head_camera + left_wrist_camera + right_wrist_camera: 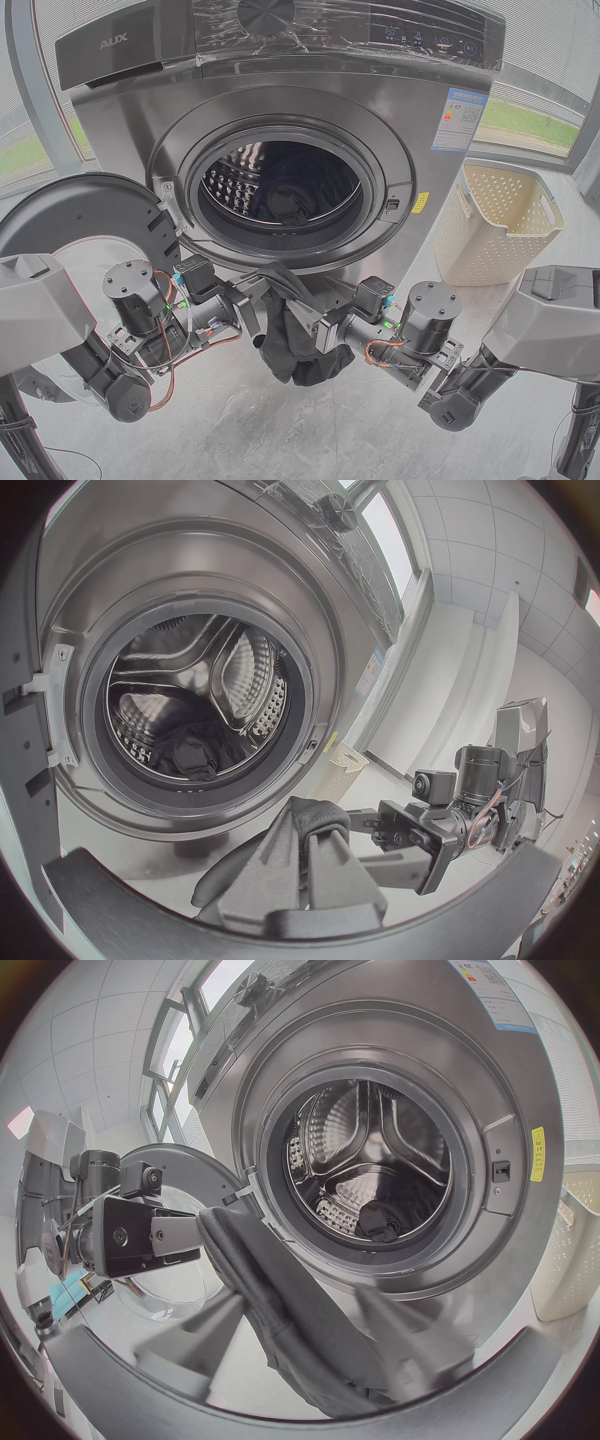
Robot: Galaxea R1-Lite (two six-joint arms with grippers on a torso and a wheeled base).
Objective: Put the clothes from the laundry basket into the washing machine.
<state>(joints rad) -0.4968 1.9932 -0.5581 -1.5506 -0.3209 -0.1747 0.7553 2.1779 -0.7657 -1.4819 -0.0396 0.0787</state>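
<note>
A: Quick pass, head view. Left edge first?
B: Door [81, 212], swung wide open at the left middle of the frame, hinged on the washer [375, 106].
A: Next in?
B: Left gripper [255, 292], lower middle, just below the washer's opening. Jaws clamped on a dark garment [294, 353]. The left wrist view shows a fold of it pinched between both fingers.
A: Where does the garment sit exactly?
B: Lower centre, in front of the washer and below the port rim, so outside the drum [234, 181]. The top is bunched at the left gripper and the rest hangs down in folds over the floor [281, 431].
A: Anything in the drum?
B: Dark clothes [287, 197], heaped at the bottom, centre of the frame.
A: Right side?
B: Right gripper [300, 310], just right of the garment, facing the left one. Jaws apart. In the right wrist view the cloth drapes across the gap, one finger on each side. Can't tell if either finger presses it.
A: Far right?
B: Basket [500, 225], cream and perforated, right middle, standing on the floor just beside the washer.
</note>
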